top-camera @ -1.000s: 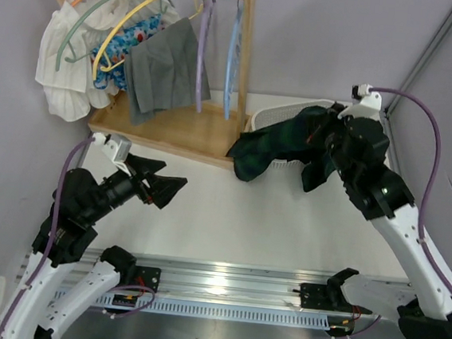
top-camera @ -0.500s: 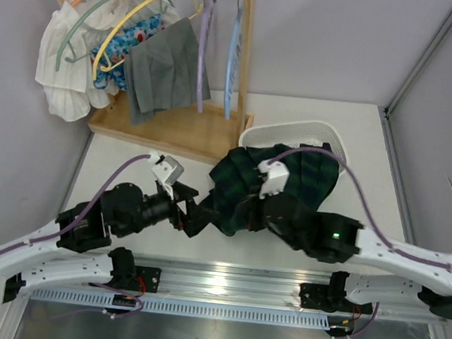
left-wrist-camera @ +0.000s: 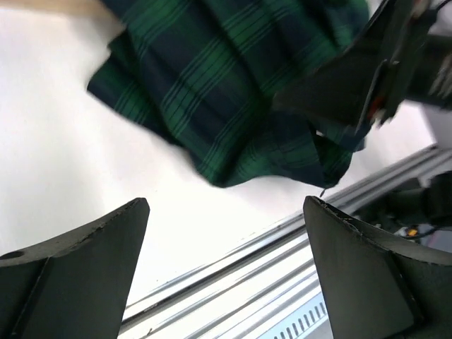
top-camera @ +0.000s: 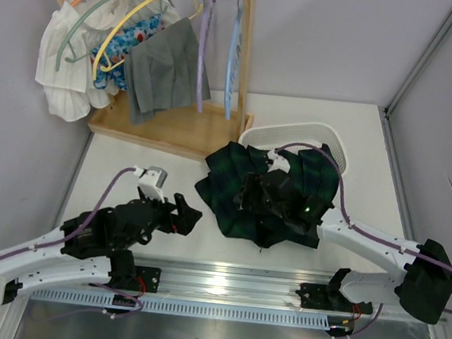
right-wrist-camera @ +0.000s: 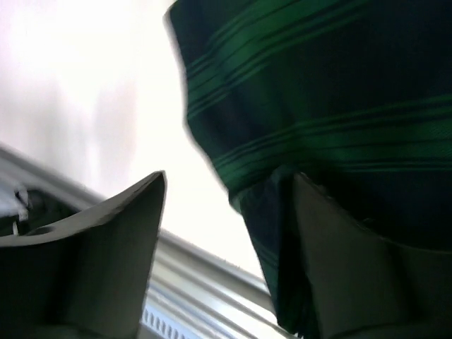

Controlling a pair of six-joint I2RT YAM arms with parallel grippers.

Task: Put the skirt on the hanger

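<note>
Skirt (top-camera: 240, 191): lies in a heap on the table (top-camera: 129, 176), at 7 o'clock from the white basket (top-camera: 294, 132). A second ago it hung over the basket.
Hanger (top-camera: 203, 51): on the wooden rack (top-camera: 174, 128), at 11 o'clock from the skirt, not moved.
Right gripper (right-wrist-camera: 227, 183): over the skirt, fingers now apart, letting go. They were shut before.
Left gripper (left-wrist-camera: 226, 205): fingers wide apart, holding nothing, at 8 o'clock from the skirt, lower than before.

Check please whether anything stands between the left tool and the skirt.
Nothing visible does. Only bare table lies between the open left tool and the near edge of the skirt.
</note>
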